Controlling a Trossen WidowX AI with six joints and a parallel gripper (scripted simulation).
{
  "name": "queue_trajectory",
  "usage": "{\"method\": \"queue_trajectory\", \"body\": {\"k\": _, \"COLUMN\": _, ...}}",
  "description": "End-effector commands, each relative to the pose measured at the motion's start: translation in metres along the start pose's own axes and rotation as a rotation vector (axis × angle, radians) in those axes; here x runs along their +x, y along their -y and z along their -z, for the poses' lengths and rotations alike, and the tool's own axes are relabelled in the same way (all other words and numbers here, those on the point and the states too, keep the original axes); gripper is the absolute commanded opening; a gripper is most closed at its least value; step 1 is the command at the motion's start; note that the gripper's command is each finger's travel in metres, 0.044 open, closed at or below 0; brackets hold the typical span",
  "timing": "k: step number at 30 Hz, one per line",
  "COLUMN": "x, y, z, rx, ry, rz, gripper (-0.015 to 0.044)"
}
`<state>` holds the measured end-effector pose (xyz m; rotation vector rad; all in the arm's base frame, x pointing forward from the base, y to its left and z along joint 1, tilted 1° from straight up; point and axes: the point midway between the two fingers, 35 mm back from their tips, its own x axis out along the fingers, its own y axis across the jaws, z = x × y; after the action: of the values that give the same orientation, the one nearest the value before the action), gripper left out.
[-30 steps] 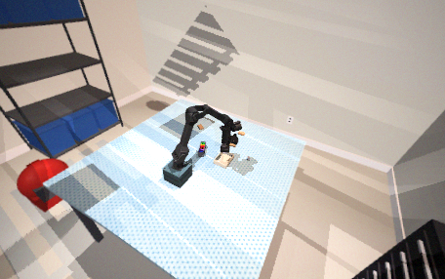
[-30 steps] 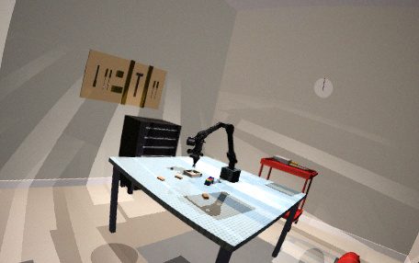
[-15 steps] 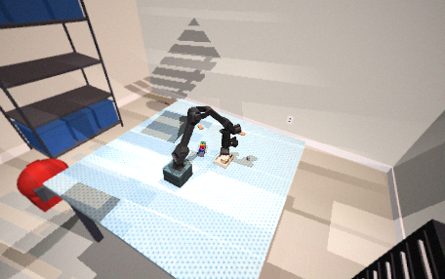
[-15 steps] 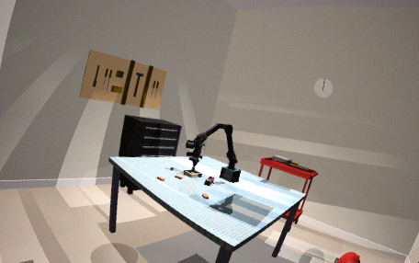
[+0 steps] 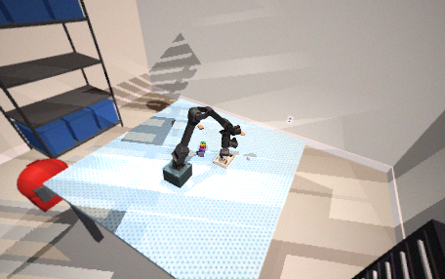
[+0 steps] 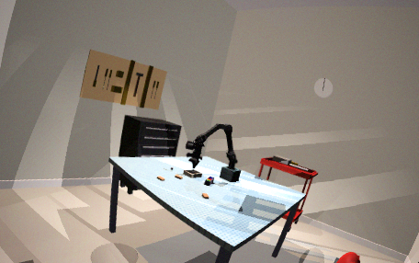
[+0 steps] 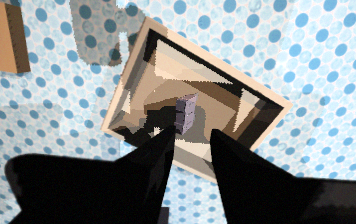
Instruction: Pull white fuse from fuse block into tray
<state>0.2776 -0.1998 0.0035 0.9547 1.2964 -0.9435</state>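
The white fuse [image 7: 185, 114], greyish in shadow, is inside the tray [image 7: 200, 56] [image 6: 196, 177], near its middle. My gripper [image 5: 223, 154] [image 6: 195, 165] [image 7: 193, 133] points down over the tray with its fingertips apart. In the wrist view the fuse shows beyond the gap, close to the left fingertip, and no finger pair grips it. Whether its lower end touches the tray floor cannot be told. The fuse block [image 5: 202, 148] [image 6: 209, 180] with its coloured fuses stands apart from the gripper, between the tray and the arm's base side.
Orange-brown blocks [image 5: 200, 127] [image 6: 205, 196] [image 7: 11, 40] lie on the dotted table. A small object [image 5: 248, 158] [image 6: 172, 168] lies beyond the tray. The arm's dark base [image 5: 178, 175] [image 6: 230, 174] stands on the table.
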Motion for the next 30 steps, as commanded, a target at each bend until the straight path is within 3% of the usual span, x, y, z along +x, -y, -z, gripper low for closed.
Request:
{"method": "queue_trajectory", "body": {"k": 1, "x": 0.0, "y": 0.0, "z": 0.0, "rx": 0.0, "ry": 0.001, "rz": 0.0, "gripper": 0.021}}
{"method": "queue_trajectory", "body": {"k": 6, "x": -0.003, "y": 0.0, "z": 0.0, "rx": 0.0, "ry": 0.0, "rz": 0.0, "gripper": 0.033}}
{"method": "queue_trajectory", "body": {"k": 10, "x": -0.037, "y": 0.0, "z": 0.001, "rx": -0.004, "ry": -0.008, "rz": 0.002, "gripper": 0.033}}
{"method": "queue_trajectory", "body": {"k": 30, "x": -0.036, "y": 0.0, "z": 0.0, "rx": 0.0, "ry": -0.005, "rz": 0.004, "gripper": 0.033}}
